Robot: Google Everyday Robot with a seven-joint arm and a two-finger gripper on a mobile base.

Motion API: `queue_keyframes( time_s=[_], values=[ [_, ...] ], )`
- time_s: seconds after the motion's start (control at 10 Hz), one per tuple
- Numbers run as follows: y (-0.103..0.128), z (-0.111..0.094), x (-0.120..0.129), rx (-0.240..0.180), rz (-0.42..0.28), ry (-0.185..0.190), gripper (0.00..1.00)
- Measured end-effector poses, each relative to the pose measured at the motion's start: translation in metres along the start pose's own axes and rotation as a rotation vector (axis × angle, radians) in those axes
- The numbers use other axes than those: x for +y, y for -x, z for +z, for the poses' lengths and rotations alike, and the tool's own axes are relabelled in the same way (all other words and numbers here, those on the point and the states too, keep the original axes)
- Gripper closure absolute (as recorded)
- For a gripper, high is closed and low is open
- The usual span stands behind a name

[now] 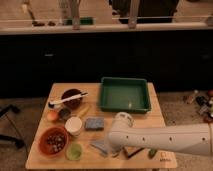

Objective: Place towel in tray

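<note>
The camera view looks down on a wooden table (156,119) in front of dark cabinets. The green tray (120,96) sits at the back right of the table top, with almost nothing in it but a small pale speck near its front wall.

The grey-blue towel (100,146) lies crumpled on the table near the front edge, well apart from the tray and left of the middle. A white arm (165,139) reaches in from the right along the front of the table. The gripper (112,148) is at the arm's near end, low over the right edge of the towel, just beside it or touching it. The arm hides most of it, so I cannot tell whether it is wide, narrow or holding the cloth.

A blue-grey sponge (94,123) lies behind the towel. To its left stands a white cup (73,125). A reddish bowl (53,141) is at the front left corner, with a small green dish (74,151) beside it. Further back is a dark bowl (71,98) with a white utensil across it, and an orange fruit (52,115) near the left edge
</note>
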State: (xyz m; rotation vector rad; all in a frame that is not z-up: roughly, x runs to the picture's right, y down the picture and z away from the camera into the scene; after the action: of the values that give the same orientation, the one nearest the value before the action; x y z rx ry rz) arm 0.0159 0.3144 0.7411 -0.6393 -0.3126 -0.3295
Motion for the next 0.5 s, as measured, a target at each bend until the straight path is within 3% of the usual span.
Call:
queue_keyframes(
  time_s=[0.5],
  values=[
    [-0.0044,0.0053,-0.0031,0.008,0.039,0.017,0.20]
  ],
)
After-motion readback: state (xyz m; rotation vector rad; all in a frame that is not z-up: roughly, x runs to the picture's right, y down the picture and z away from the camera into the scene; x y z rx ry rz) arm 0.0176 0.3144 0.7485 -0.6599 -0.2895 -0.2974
